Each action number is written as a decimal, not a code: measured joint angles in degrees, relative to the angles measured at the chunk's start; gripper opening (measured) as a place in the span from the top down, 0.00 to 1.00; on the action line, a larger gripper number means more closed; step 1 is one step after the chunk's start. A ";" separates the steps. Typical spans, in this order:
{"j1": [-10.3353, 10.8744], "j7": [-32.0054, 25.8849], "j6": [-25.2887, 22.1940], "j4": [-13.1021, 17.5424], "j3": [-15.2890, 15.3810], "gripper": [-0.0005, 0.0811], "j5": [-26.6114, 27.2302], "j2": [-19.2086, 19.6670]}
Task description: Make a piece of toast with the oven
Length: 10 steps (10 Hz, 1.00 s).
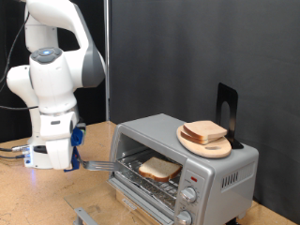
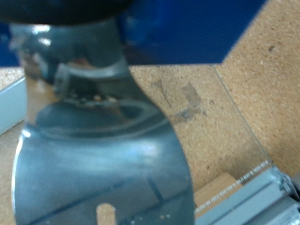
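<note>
The silver oven [image 1: 223,161] stands at the exterior view's right with its glass door [image 1: 141,193] folded down. One piece of toast [image 1: 159,169], pale with a tan crust, lies on the wire rack inside. My gripper [image 1: 73,162] hangs at the exterior view's left of the oven, shut on the handle of a metal spatula [image 1: 101,166]. The blade points at the open oven mouth, its tip just short of the rack. In the wrist view the shiny spatula blade [image 2: 101,155] fills most of the picture and the fingers are a blur behind it.
A round wooden plate [image 1: 217,148] with piled bread slices [image 1: 203,131] sits on the oven's roof, beside a black stand [image 1: 226,105]. Two knobs [image 1: 189,195] are on the oven's front. The table [image 2: 248,84] is brown chipboard. A black curtain hangs behind.
</note>
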 joint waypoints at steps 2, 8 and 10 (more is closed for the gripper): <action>-0.83 -4.06 -6.46 3.80 -2.45 0.67 4.36 -0.63; -1.20 -5.26 -20.22 12.61 -5.25 0.67 10.80 -4.11; -1.20 -5.15 -21.03 12.71 -5.24 0.67 10.74 -4.29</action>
